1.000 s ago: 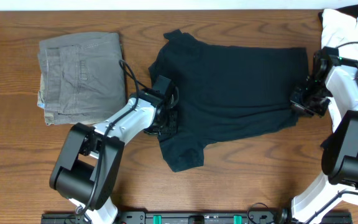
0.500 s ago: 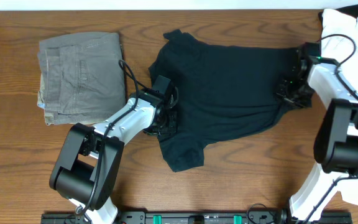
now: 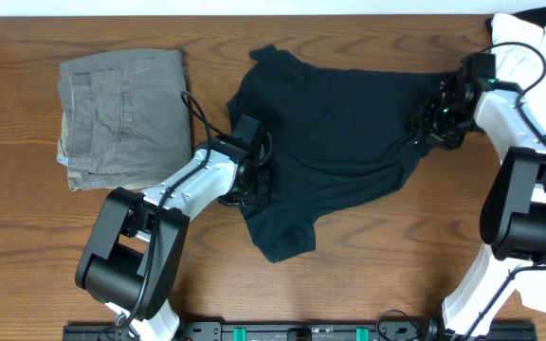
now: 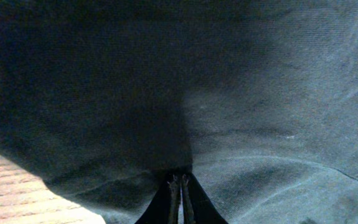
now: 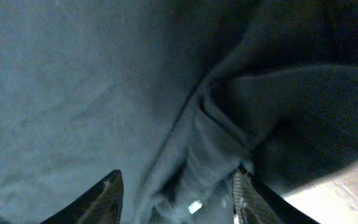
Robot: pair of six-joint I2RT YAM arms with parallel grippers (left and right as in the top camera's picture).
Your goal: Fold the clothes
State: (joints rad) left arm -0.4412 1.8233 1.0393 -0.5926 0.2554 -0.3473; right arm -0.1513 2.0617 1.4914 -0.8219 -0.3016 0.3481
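- The dark shirt [image 3: 339, 142] is spread across the middle of the counter [image 3: 396, 265], collar end toward the left arm and hem toward the right arm.
- Over the last second its hem edge has been drawn inward. The straight right border seen earlier is now bunched and lies nearer the shirt's centre, and bare wood is exposed where cloth lay before.
- The right gripper [image 3: 429, 128] has been carried leftward with that edge. In the right wrist view its fingers stand spread, with a thick ridge of fabric gathered between them. Whether the ridge is truly clamped cannot be told.
- The left gripper [image 3: 254, 180] has not been shifted. It is set at the shirt's left side by the near sleeve, pressed together on a pinch of the cloth [image 4: 180, 186].
- A lengthwise fold is judged to be just begun, with the hem being brought toward the collar while the other end is anchored.
- Folded khaki trousers [image 3: 121, 114] are lying well apart at the left, and a white garment [image 3: 519, 47] is waiting at the far right corner.
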